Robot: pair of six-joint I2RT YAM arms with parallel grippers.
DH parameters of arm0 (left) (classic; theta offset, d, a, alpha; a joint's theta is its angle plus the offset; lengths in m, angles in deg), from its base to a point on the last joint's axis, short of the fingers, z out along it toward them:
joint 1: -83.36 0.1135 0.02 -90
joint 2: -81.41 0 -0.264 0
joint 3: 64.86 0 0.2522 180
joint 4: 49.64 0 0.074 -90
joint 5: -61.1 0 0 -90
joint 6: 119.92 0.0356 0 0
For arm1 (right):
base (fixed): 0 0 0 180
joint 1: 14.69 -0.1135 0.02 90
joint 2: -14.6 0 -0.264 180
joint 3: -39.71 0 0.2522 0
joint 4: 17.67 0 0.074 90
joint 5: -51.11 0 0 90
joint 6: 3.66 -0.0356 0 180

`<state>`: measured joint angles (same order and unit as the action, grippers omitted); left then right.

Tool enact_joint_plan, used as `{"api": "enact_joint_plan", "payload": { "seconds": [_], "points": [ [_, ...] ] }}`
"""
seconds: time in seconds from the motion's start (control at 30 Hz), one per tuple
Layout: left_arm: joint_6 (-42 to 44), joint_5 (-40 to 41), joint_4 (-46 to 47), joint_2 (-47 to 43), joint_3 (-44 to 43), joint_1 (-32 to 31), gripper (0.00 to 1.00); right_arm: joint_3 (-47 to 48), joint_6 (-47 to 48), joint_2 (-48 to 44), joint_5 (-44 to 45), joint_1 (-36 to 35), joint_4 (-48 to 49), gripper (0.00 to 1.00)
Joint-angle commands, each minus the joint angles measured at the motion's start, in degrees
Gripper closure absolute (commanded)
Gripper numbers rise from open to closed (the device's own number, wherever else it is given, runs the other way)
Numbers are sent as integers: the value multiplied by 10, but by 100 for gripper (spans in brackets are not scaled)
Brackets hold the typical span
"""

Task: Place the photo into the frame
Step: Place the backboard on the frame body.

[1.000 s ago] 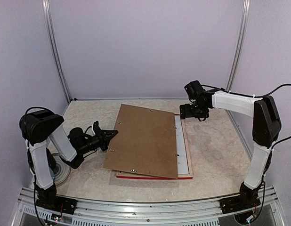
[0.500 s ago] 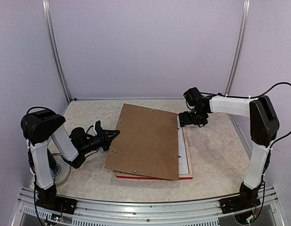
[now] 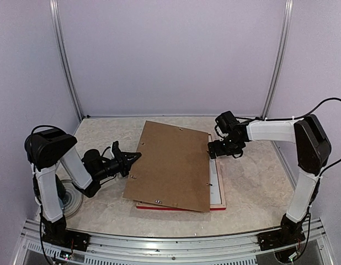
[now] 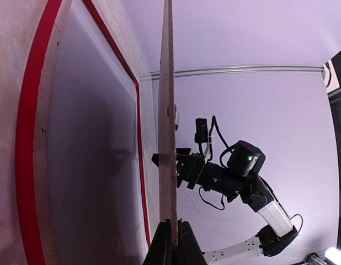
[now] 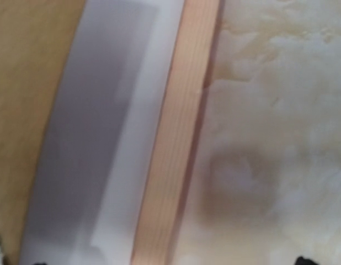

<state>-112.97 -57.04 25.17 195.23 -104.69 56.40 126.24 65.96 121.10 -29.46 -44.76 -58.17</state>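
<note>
The frame point(image 3: 219, 190) lies face down mid-table, pale wood up, with a red edge along its front. The photo point(image 3: 213, 178) rests inside it, white back up, mostly covered by a brown backing board point(image 3: 170, 165) that tilts above it. My left gripper point(image 3: 133, 158) is shut on the board's left edge; in the left wrist view the board point(image 4: 168, 110) runs edge-on out of the pinched fingertips point(image 4: 166, 245), above the frame point(image 4: 28, 138) and the shaded photo point(image 4: 88, 165). My right gripper point(image 3: 213, 148) stands open at the board's right edge, low over the frame rail point(image 5: 179, 154) and photo point(image 5: 126, 110).
A round pale disc point(image 3: 72, 203) lies on the table by the left arm's base. Lilac walls with metal posts point(image 3: 65, 61) close in the back and sides. A metal rail point(image 3: 170, 240) runs along the near edge.
My right gripper has dropped and moved toward the near edge, from the frame's far right corner to the board's right edge. The left gripper has nudged the board slightly right while still holding it.
</note>
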Motion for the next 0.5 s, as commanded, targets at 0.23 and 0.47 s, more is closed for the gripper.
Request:
{"api": "enact_joint_plan", "payload": {
  "seconds": [0.23, 0.47],
  "points": [
    [2, -5, 175, -19, -19, -5, 100, -39, 2, -84, -3, -24, 3, 3],
    [4, -4, 176, -15, -27, -4, 100, -78, -12, -135, 12, -29, -44, 3]
  ]
}}
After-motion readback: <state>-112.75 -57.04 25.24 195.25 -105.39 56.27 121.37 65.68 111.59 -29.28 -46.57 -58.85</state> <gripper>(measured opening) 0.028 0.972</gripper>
